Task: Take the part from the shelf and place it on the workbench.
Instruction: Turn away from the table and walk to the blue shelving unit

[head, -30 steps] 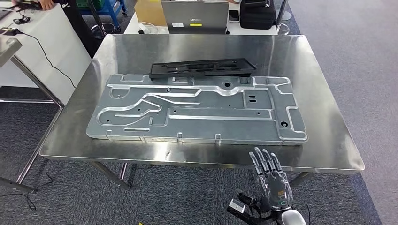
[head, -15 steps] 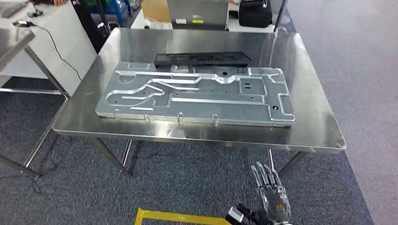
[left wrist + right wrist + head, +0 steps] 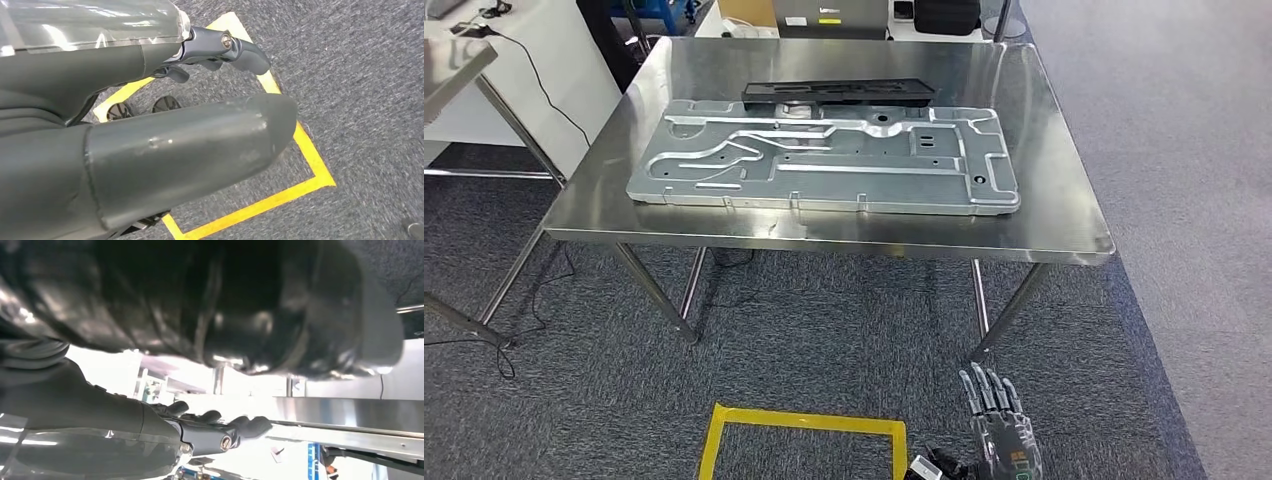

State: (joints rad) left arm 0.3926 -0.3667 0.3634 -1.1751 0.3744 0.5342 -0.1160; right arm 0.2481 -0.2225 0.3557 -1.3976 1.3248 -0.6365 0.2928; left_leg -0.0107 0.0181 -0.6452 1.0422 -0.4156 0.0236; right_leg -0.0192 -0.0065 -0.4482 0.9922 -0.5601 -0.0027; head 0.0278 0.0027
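The large stamped metal panel (image 3: 824,157) lies flat on the steel surface (image 3: 1064,215), its long axis running side to side across the robot's front, and a slimmer black plastic part (image 3: 839,92) rests just beyond it along the far edge, parallel to it. No shelf can be made out, so which of these two is the task's part cannot be told; both already sit on the bench, which suggests the placing is done or another fetch is due. From these parts the robot stands well back: a stretch of grey carpet and a yellow taped floor square (image 3: 802,445) lie between the near edge of the surface and the body. The right robot hand (image 3: 1001,432) hangs low over the carpet, below and nearer than the right end of the panel, fingers straight, spread and pointing forward, holding nothing. The left robot hand (image 3: 220,47) hangs above the taped square with nothing in it; whether its fingers are spread or curled cannot be judged. The right robot hand is the nearer to the surface.
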